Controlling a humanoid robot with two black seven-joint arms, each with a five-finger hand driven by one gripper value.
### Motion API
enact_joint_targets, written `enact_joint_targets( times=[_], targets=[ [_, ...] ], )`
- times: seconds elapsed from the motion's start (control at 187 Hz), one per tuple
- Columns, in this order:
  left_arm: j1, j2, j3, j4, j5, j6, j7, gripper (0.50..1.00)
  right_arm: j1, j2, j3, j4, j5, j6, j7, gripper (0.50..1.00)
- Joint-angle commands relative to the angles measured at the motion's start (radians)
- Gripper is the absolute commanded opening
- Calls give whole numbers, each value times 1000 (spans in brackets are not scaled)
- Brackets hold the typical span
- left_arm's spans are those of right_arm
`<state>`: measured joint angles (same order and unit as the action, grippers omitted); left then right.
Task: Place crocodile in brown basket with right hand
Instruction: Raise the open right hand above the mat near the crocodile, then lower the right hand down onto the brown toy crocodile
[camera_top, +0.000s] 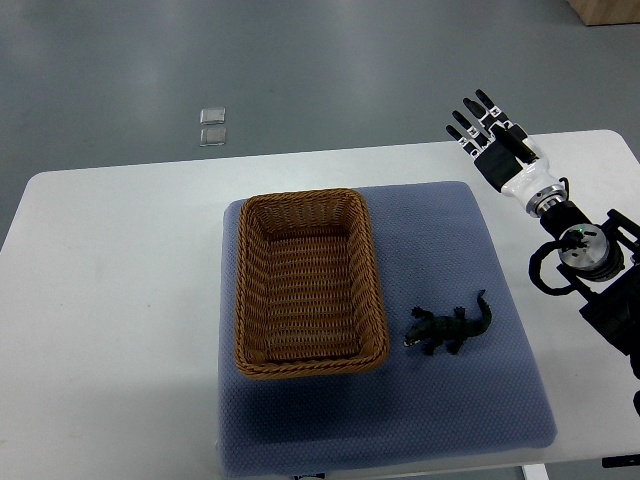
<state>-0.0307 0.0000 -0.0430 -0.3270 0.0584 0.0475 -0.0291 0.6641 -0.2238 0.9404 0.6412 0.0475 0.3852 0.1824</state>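
Observation:
A dark green toy crocodile (450, 327) lies on the blue-grey mat (490, 400), just right of the brown wicker basket (243, 290), its head pointing toward the basket. The basket stands on the mat's left half and holds nothing. My right hand (487, 128) hovers at the table's far right edge, well beyond and to the right of the crocodile, fingers spread and holding nothing. Its arm (580, 245) enters from the right edge. The left arm does not show.
The mat lies on a white table (110, 300) with rounded corners. Beyond the table on the grey floor sit two small clear square pieces (212, 125). A wooden box corner (605, 10) shows at the top right.

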Motion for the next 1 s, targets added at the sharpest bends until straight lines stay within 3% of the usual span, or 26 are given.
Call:
enact_joint_targets(
  times=[0.0, 0.502, 0.577, 0.689, 0.817, 0.993],
  targets=[
    [0, 0, 0, 0, 0, 0, 0, 1000, 0, 0, 0, 0, 0, 1, 0, 928],
    [0, 0, -1, -1, 0, 5, 0, 1000, 51, -37, -2, 11, -26, 1, -3, 926],
    [0, 0, -1, -4, 0, 5, 0, 1000, 77, -58, -6, 17, -48, 4, -30, 928],
    [0, 0, -1, -6, 0, 3, 0, 1000, 126, -106, -54, 37, -152, 17, -86, 928],
    [0, 0, -1, -7, 0, 2, -2, 1000, 198, -169, -149, 63, -293, 32, -98, 928],
    [0, 0, -1, -7, 0, 2, -2, 1000, 315, -298, -373, 222, -586, 67, -132, 924]
  ],
)
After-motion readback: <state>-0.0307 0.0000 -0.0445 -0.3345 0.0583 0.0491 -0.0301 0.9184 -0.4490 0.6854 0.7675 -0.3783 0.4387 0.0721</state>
